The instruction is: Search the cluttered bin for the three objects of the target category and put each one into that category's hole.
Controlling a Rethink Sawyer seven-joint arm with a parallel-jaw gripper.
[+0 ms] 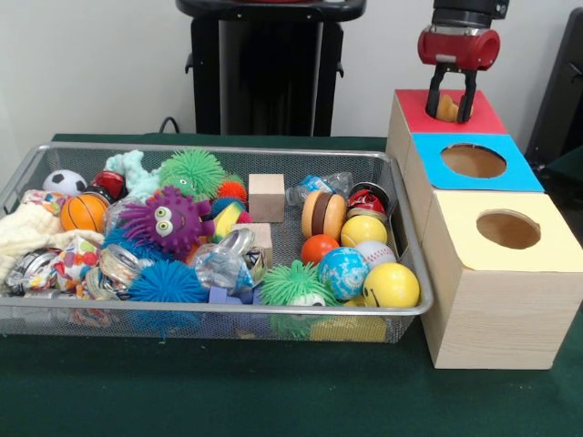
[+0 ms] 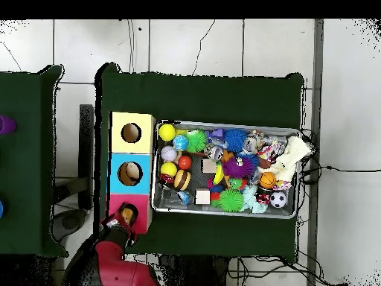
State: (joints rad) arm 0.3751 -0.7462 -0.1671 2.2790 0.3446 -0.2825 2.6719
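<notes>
Wire-mesh bin [image 1: 27, 173] on the green table [image 1: 182, 391], crowded from its left end with a soccer ball [image 1: 64, 181], a basketball [image 1: 84, 212], a purple spiky creature with eyes [image 1: 168, 218], a green spiky ball [image 1: 193, 170], a plain wooden block [image 1: 266, 197], a toy burger [image 1: 322, 215], and, at the right end, a globe-patterned ball [image 1: 343, 272] and a yellow ball [image 1: 391, 285]. Just beside the bin's right end stands a row of three wooden boxes: a yellow-topped box [image 1: 483, 264] nearest the camera, a blue-topped box [image 1: 474, 162] in the middle, and a red-topped box [image 1: 442, 114] farthest back. At the far right the hand [image 1: 452, 107] hangs directly over the red-topped box, its two dark fingers [image 1: 467, 98] pointing down and parted around a small tan piece [image 1: 446, 108] that sits at the mouth of that box's hole; what the piece is cannot be told. The overhead view likewise places the hand at the red end of the row. The step in hand is judged to be a deposit: one object of the chosen kind is at its hole, already let go. The next move calls for lifting clear and travelling back over the bin to search for another item of the same kind.
</notes>
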